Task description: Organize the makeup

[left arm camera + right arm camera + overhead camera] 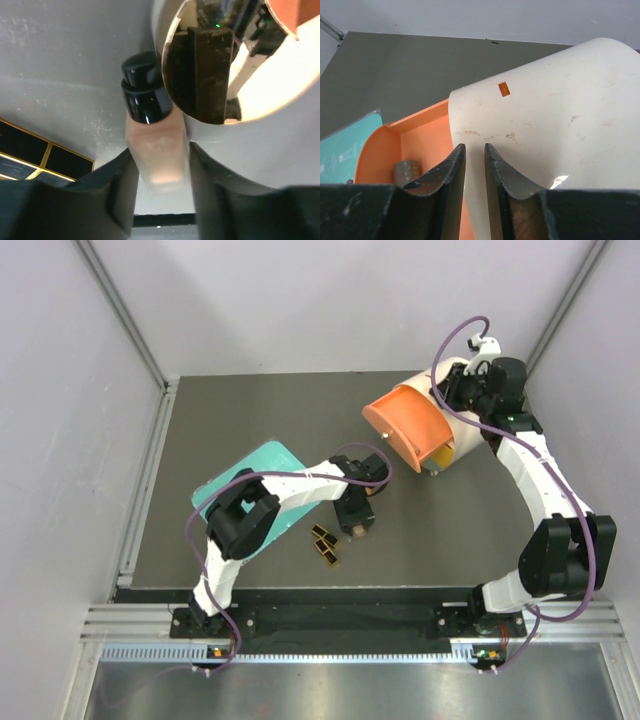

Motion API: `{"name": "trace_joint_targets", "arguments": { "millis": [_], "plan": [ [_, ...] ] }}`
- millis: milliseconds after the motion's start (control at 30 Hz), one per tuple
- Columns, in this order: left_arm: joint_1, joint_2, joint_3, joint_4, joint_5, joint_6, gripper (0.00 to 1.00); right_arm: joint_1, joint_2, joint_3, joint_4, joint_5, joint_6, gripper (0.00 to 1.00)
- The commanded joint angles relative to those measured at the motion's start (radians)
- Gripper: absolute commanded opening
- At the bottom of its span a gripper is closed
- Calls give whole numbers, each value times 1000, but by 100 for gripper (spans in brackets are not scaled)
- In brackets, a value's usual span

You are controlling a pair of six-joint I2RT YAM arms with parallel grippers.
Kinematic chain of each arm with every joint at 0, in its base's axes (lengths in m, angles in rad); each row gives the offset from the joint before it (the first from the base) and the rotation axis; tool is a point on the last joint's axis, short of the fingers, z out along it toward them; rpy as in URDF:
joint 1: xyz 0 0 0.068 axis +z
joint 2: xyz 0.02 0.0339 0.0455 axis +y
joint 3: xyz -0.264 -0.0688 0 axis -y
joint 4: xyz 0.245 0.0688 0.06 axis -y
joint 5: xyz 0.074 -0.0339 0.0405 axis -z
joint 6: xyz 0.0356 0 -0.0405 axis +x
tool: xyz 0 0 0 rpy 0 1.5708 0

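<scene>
The left pincer (159, 172) clasps a peach-pink, glossy-black-capped tube (155, 145) while the right pincer (473, 150) is empty over the white drum (560, 115).

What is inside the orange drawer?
One small silvery-grey round thing stands in the orange drawer. The white drum and the right hand cover the rest of the inside, so I cannot tell if more is there.

Pale walls (300, 300) enclose a dark grey tabletop (260, 420).
</scene>
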Motion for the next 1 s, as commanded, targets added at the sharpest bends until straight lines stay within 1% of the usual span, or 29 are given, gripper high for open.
{"name": "trace_joint_targets", "arguments": {
  "millis": [0,33,67,100,133,267,500,600,733,800,867,900,933,967],
  "plan": [
    [-4,4,22,-57,-24,-18,36,13,62,-91,-310,15,-1,24],
    [-6,3,20,-57,-30,-18,25,13,62,-91,-312,15,-3,24],
    [-4,-5,20,-70,-36,-14,16,13,62,-91,-310,14,0,24],
    [-4,-11,20,-78,-45,-12,3,13,61,-92,-310,12,0,24],
    [-4,-23,16,-84,-59,-9,0,11,61,-92,-310,11,0,24],
    [-4,-74,-7,-138,-123,11,0,13,62,-94,-305,7,2,24],
    [-4,-203,-57,-178,-205,34,0,11,61,-97,-307,9,0,24],
    [-3,-273,-31,-189,-240,84,0,13,56,-97,-310,17,0,24],
    [-3,-338,52,-183,-294,130,0,13,58,-100,-315,27,-6,24],
    [0,-370,77,-147,-318,161,0,13,59,-102,-318,31,-9,24],
    [6,-390,108,-53,-302,195,0,13,58,-103,-319,35,-12,24],
    [16,-404,117,-13,-282,234,0,13,58,-103,-319,38,-14,24],
    [23,-405,137,32,-231,248,0,13,59,-102,-321,41,-14,24],
    [29,-405,146,107,-204,259,0,13,59,-100,-322,44,-14,24]
  ]
}}
